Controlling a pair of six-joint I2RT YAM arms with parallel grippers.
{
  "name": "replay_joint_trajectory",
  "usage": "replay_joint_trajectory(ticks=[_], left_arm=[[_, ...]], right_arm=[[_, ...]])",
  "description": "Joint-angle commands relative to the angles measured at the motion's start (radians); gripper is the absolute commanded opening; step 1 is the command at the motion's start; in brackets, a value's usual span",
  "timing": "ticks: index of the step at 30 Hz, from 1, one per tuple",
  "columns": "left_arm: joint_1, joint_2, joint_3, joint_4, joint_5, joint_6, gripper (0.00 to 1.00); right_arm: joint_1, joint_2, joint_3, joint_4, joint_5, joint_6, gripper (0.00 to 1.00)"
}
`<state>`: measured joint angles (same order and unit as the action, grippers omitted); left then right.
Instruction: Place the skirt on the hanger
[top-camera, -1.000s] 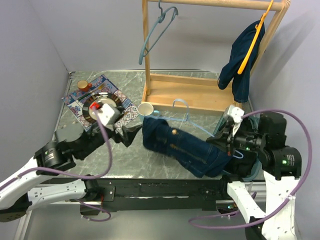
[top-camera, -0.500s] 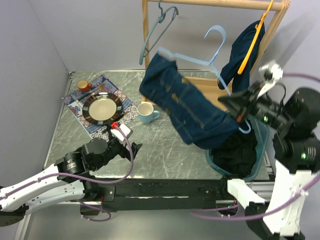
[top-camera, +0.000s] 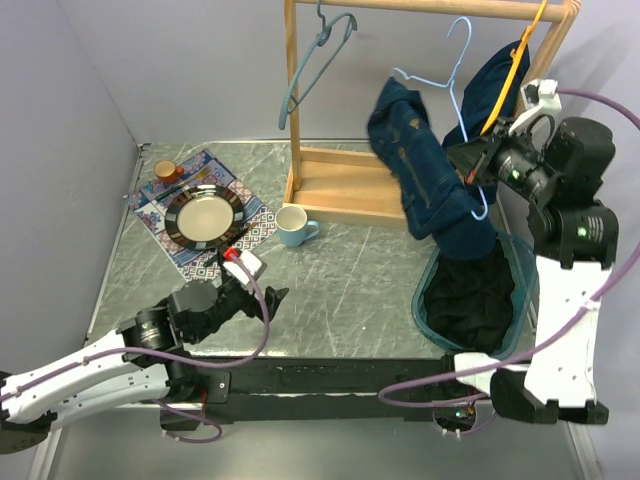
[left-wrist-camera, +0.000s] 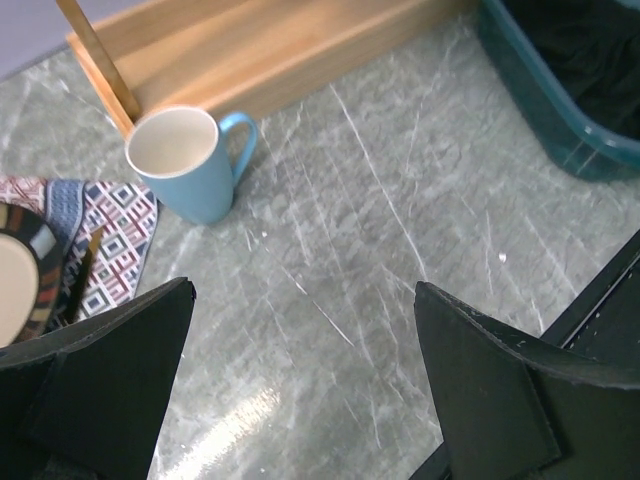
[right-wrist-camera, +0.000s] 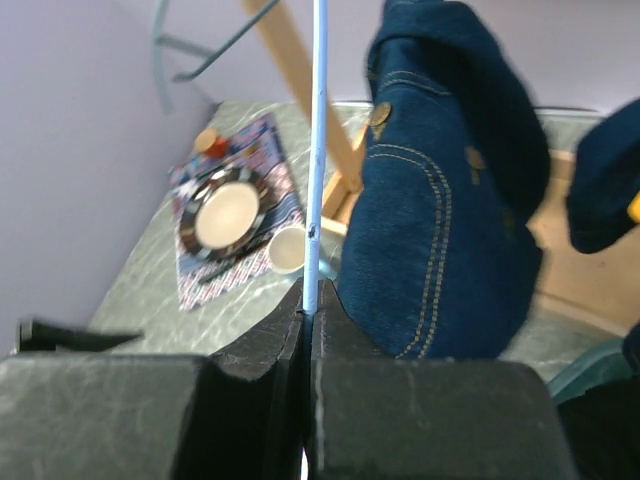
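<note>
Change: denim skirt (top-camera: 425, 170) and light-blue hanger (right-wrist-camera: 318, 150) had gone up and right since half a second before, ending near the wooden rack (top-camera: 350, 185); left arm barely shifted.
Right gripper (right-wrist-camera: 308, 300): clenched on the hanger's thin wire, raised by the rack's right post.
Skirt position: draped over the hanger, hung in air above the teal bin (top-camera: 430, 300), clear of the table.
Hanger hook: close under the top rail; contact unclear.
Left gripper (left-wrist-camera: 300, 380): fingers spread wide, nothing between, well above the table.
Bin: dark clothes inside.
Mug (left-wrist-camera: 185, 160): blue, upright, just beside the rack base.
</note>
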<state>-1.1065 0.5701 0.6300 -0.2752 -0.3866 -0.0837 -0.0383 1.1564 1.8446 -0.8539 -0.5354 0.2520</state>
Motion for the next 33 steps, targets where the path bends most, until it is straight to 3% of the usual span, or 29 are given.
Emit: replay_joint_trajectory(ticks=[1, 11, 20, 29, 33], left_arm=[[0.002, 0.045, 0.005, 0.038, 0.017, -0.03, 0.97], [0.004, 0.05, 0.0, 0.044, 0.008, -0.022, 0.97], [0.004, 0.063, -0.003, 0.047, -0.003, -0.021, 0.97], [0.008, 0.063, -0.001, 0.044, -0.002, -0.016, 0.97], [0.008, 0.063, 0.0, 0.042, 0.006, -0.016, 0.97]], right_arm=[[-0.003, 0.058, 0.129, 0.211, 0.12, 0.084, 0.0], [-0.002, 0.314, 0.292, 0.325, 0.265, 0.28, 0.0], [-0.002, 0.465, 0.37, 0.374, 0.365, 0.288, 0.0], [-0.002, 0.411, 0.164, 0.45, 0.269, 0.342, 0.0], [-0.002, 0.362, 0.056, 0.5, 0.229, 0.349, 0.09]])
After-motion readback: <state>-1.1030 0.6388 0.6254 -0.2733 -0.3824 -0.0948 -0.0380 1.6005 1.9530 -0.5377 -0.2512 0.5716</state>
